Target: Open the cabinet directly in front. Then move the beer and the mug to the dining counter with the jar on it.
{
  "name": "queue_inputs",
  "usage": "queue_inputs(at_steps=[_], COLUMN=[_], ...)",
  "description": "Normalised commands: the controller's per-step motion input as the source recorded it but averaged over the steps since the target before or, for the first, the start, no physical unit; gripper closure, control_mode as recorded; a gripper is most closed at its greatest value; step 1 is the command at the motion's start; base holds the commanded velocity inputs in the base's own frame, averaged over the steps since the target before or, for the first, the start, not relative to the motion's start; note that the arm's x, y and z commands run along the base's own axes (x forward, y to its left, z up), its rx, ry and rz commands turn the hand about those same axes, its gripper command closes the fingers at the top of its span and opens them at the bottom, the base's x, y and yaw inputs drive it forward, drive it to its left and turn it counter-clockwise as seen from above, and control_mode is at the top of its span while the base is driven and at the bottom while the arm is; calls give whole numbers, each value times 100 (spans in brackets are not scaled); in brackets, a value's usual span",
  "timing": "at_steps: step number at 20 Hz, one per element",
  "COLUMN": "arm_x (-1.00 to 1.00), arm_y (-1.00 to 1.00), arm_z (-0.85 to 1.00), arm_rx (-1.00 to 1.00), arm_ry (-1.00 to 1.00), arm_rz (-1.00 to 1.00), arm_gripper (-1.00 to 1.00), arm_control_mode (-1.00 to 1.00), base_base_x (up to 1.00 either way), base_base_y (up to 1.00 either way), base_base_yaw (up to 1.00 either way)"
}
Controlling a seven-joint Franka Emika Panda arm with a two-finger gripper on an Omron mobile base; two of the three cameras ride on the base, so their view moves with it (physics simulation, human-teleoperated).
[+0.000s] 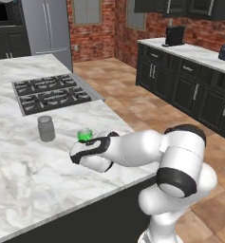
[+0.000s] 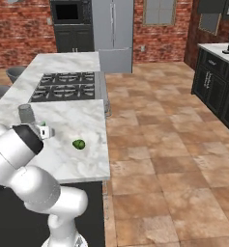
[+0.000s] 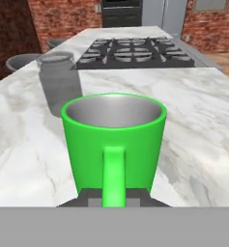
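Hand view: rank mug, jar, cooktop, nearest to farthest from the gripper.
1. mug, at the gripper, handle toward the camera.
2. jar, behind the mug, to its left.
3. cooktop, farthest, around the middle of the dining counter.

Arm (image 1: 180, 161): glossy white, fat rounded segments w/ bulbous elbow and shoulder shells. Black bands at joints, a wide one round the big elbow cap, another at the wrist. Hand (image 1: 92, 151) white w/ a black strap-like section. Fingertips (image 3: 92, 198) small, dark grey, blocky.
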Motion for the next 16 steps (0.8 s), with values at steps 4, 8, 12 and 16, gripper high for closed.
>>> queue_inputs(at_steps=[4, 8, 12, 16], arm_x=[0, 2, 17, 62], arm_y=[0, 0, 0, 0], arm_z=[-1, -23, -6, -2], arm_rx=[0, 0, 0, 0], arm_ry=[0, 0, 0, 2], arm_rz=[0, 0, 0, -3], arm_gripper=[100, 100, 100, 100], arm_control_mode=[-100, -100, -100, -100], base_base_x=[0, 0, 0, 0], base_base_y=[0, 0, 0, 0], base_base_yaw=[0, 0, 0, 0])
